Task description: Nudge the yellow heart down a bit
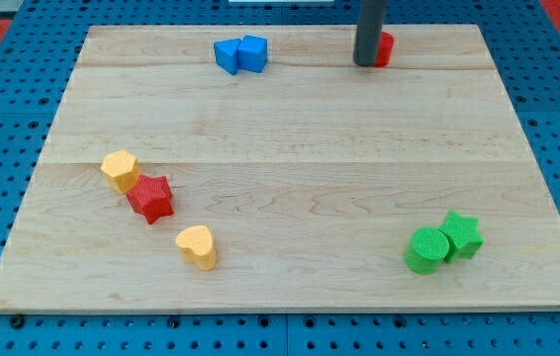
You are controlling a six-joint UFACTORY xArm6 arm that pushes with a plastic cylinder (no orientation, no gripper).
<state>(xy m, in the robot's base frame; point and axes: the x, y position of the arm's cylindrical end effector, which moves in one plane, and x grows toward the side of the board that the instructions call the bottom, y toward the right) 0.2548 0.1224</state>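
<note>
The wooden board (290,178) carries every block. My tip (366,63) has no jaws to open or close; it rests at the view's top, touching a red block (385,47). The yellow heart (197,246) sits well apart, near the bottom left, below a red star (150,197). The nudge looks unstarted; the approach remains.

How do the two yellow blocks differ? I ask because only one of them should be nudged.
The yellow heart is heart-shaped with a notch and lies nearer the view's bottom; the other yellow block, roughly hexagonal, lies higher and further left. The yellow heart stands free, while the other yellow block touches the red star. Both share the same colour and lie far from my tip, which is at the view's top.
</note>
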